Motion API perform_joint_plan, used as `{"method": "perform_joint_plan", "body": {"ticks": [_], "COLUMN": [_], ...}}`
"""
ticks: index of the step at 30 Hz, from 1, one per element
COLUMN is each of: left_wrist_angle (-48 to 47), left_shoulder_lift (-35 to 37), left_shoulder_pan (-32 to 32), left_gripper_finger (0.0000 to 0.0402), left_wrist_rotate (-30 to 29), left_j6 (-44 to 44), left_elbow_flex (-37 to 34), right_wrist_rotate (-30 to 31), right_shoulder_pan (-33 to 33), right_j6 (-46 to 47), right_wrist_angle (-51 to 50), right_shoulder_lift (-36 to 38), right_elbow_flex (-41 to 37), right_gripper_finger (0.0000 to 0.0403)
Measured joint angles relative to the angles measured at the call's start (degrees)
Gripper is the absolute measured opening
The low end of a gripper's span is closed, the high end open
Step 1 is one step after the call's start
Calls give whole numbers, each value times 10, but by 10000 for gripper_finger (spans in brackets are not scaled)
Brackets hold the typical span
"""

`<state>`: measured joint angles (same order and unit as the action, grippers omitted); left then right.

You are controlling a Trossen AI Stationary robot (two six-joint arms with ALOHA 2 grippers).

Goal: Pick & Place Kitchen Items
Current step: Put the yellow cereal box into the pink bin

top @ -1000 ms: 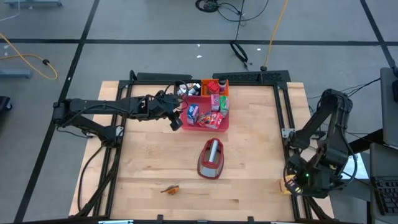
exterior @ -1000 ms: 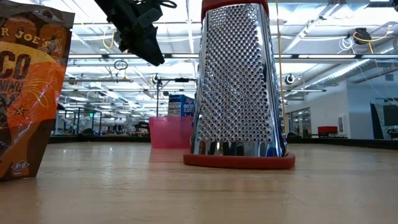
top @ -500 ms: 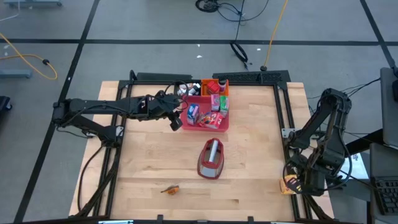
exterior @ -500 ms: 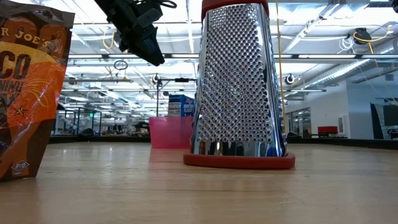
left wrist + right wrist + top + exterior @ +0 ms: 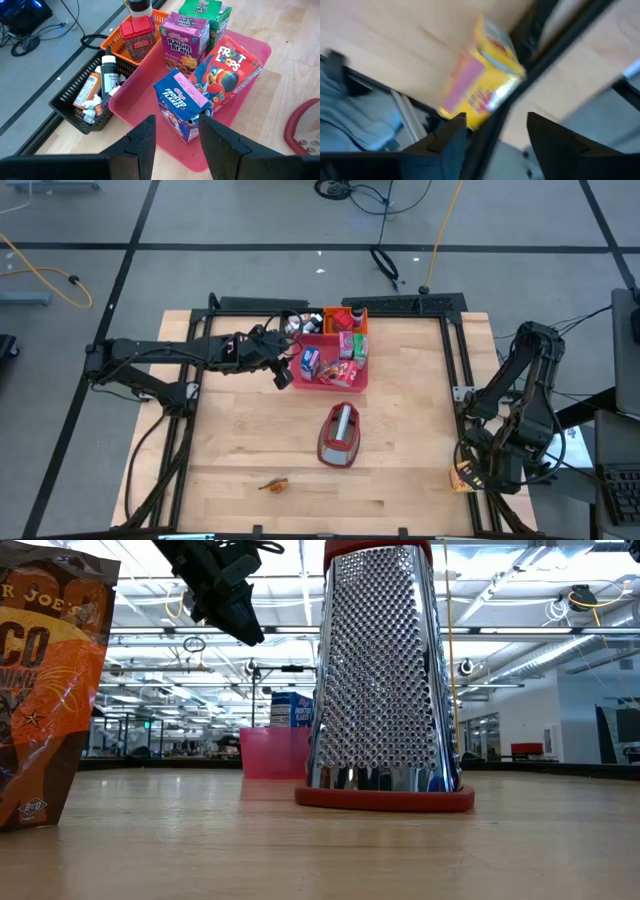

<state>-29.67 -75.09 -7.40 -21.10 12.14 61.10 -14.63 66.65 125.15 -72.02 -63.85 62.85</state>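
Observation:
The pinkish-red tray [image 5: 352, 385] at the table's far middle holds several cartons: a blue one [image 5: 182, 102], a red one [image 5: 230, 70], a purple one [image 5: 182, 40] and a green one [image 5: 202, 12]. My left gripper [image 5: 177, 132] hangs open above the tray's left edge, in front of the blue carton, touching nothing. A yellow carton [image 5: 480, 85] lies at the table's near right corner [image 5: 461, 477]. My right gripper [image 5: 497, 135] stands open just above it, pointing steeply down. A small orange-brown piece [image 5: 275, 483] lies near the front edge.
A red-and-grey grater [image 5: 340, 435] stands on the middle of the table. Behind the tray stand an orange basket [image 5: 135, 42] and a black basket [image 5: 85, 100] with small bottles. The low view shows an orange snack bag [image 5: 50, 680]. Dark frame rails [image 5: 455, 380] border the table.
My right gripper has sunk a little toward the yellow carton at the table's near right corner. The left arm and the cartons in the tray have kept still.

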Motion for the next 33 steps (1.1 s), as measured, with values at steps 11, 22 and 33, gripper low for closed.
{"method": "perform_joint_plan", "body": {"ticks": [11, 22, 33], "left_wrist_angle": [0, 0, -1], "left_shoulder_lift": [0, 0, 0], "left_shoulder_pan": [0, 0, 0], "left_gripper_finger": [150, 150, 150], "left_wrist_rotate": [0, 0, 0], "left_j6": [0, -4, -4], "left_elbow_flex": [0, 0, 0], "right_wrist_rotate": [40, -23, 20], "right_shoulder_pan": [0, -4, -7], "right_j6": [17, -16, -21], "right_wrist_angle": [6, 209, 190], "right_shoulder_lift": [0, 8, 30], "right_elbow_flex": [-10, -134, -173], "right_gripper_finger": [278, 301, 302]}}
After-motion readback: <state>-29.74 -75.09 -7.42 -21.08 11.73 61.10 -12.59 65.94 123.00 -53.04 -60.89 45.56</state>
